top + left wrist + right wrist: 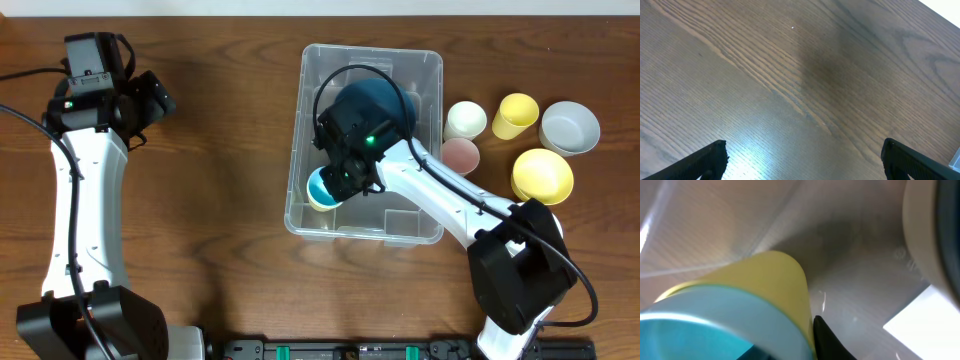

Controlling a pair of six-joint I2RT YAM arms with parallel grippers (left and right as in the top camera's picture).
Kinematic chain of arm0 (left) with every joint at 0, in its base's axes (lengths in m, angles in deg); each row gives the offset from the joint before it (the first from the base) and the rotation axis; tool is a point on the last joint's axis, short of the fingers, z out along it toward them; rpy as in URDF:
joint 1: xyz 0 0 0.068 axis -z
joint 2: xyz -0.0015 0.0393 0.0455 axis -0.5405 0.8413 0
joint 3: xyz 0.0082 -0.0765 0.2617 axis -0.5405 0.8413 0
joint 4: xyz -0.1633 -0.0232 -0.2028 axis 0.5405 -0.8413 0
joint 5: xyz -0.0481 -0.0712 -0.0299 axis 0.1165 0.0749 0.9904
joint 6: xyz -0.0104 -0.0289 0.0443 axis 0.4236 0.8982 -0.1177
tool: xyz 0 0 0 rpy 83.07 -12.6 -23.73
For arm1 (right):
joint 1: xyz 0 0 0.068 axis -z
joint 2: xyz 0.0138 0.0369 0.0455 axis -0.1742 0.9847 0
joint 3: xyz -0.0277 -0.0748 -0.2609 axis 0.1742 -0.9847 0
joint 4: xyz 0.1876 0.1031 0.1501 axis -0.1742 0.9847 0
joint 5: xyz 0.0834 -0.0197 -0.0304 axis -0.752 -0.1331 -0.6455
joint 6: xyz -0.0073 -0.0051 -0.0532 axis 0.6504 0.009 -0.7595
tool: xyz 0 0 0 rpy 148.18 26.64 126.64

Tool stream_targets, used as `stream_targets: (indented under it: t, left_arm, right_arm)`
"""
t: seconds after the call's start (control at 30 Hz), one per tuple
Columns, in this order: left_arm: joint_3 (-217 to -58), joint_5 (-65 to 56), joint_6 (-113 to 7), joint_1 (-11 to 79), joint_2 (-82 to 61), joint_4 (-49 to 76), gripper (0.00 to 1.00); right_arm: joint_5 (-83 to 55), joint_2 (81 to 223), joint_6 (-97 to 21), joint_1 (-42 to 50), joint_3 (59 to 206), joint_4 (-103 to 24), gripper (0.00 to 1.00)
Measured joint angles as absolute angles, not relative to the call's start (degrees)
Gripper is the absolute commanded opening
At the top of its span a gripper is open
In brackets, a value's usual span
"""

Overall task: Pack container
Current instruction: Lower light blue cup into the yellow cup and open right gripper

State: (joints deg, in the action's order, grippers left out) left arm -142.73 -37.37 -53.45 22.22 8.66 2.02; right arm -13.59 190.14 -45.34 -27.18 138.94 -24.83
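Container position: the container (433, 72) sits mid-table (220, 150), in front of the right arm and well apart from the left arm.
Axis: the long side runs from the far edge of the table towards the robot, roughly square to the table edge.
Facing: mouth up with no lid; the white label (404, 219) is at the near end, on the robot's right.
Already inside: a dark teal bowl (372, 98) fills the far half – a yellow-and-blue cup (322, 190) is at the near left corner.
Right gripper (342, 180): down inside the bin at that cup. The wrist view shows a dark finger (826, 341) against the yellow wall (775, 280), so I judge it closed on the cup. Whether the cup rests on the floor can't be told.
Left gripper (152, 100): parked at the far left over bare wood, fingers (705, 160) spread wide and holding nothing.
Still outside: to the right of the bin are a cream cup (465, 120), a yellow cup (517, 115), a grey bowl (569, 127), a pink cup (461, 156), a yellow bowl (542, 175) and a white dish partly under the right arm.
Progress: my guess is under halfway – two pieces are in and six are waiting.
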Motion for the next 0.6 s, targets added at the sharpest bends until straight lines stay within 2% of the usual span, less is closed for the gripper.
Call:
stream_targets:
  t: [0.6]
  left_arm:
    - [-142.7, -37.3, -53.5, 22.2, 8.7, 2.0, 0.98]
  right_arm:
    - [-14.8, 187.5, -45.3, -30.0, 138.9, -20.5, 0.19]
